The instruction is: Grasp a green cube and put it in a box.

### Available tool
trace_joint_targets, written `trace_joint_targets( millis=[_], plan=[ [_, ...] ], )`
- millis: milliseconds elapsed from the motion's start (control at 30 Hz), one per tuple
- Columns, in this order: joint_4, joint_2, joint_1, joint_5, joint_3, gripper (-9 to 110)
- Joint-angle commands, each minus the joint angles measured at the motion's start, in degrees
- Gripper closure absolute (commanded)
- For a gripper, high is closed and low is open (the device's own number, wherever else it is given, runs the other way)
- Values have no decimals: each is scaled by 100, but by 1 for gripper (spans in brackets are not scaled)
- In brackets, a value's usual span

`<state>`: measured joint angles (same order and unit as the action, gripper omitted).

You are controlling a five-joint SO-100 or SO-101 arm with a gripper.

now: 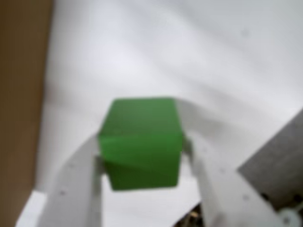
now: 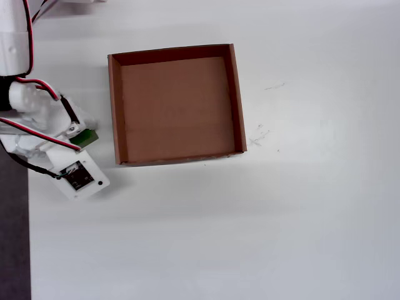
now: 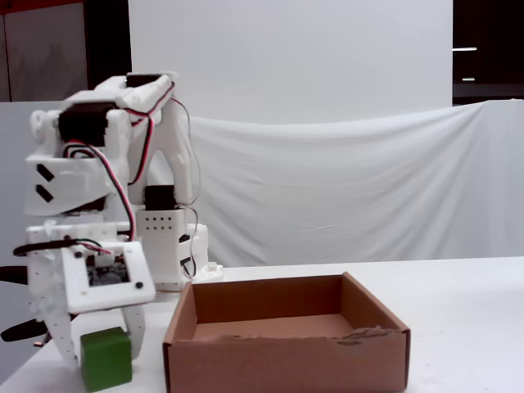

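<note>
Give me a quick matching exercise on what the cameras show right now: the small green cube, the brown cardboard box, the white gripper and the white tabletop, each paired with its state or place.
Things:
1. small green cube
2. shallow brown cardboard box
3. white two-finger gripper
4. white tabletop

States or places:
A. empty, open side up
B. closed on something
C. held between two fingers, outside the tray
D. carries the tray and shows faint marks beside it in the overhead view

Pairs: 1-C, 2-A, 3-B, 4-D
</note>
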<state>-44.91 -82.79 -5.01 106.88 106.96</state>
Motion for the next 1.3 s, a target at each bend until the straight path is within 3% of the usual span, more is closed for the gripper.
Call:
trace_joint_targets(
  millis=[0,433,800,1267],
  plan=[
    [97,-53,-26,167,-325,83],
    [167,-35,0,193,-360,90],
    [-914,-1301,-141,114,-633,90],
    [-1951,-3059,-1696,114,70,90]
  ],
)
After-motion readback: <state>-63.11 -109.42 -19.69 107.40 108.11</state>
